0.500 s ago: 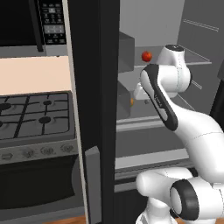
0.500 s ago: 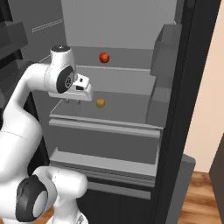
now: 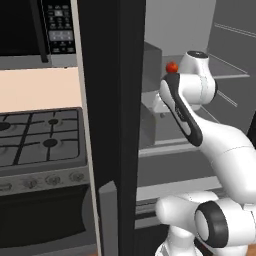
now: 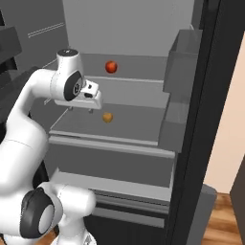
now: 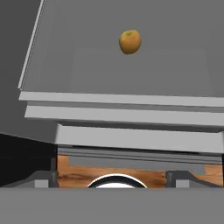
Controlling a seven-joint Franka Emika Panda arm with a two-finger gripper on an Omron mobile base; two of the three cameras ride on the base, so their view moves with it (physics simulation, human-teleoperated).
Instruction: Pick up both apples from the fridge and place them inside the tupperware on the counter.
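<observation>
Pincer [image 4: 80, 110] now nearer the fridge [image 4: 143, 28] than half a second back, hand at about the same height, still short of the middle shelf [image 4: 119, 125]. Jaws spread wide, holding nothing. Yellow-orange apple [image 4: 107, 117] lying on that shelf, well ahead of the pincer, not touching. In the hand view, same apple [image 5: 130, 41] high in frame, well ahead of the fingertips. Red apple [image 4: 111, 67] on the shelf above, further back; seen past the arm in the left base view too [image 3: 172, 67]. Neither of the 2 apples moved. Judged: reach phase for apple 1, most likely the yellow-orange one; hand needs a forward shift to straddle it. Tupperware and tabletop out of frame. 0 of 2 placed.
</observation>
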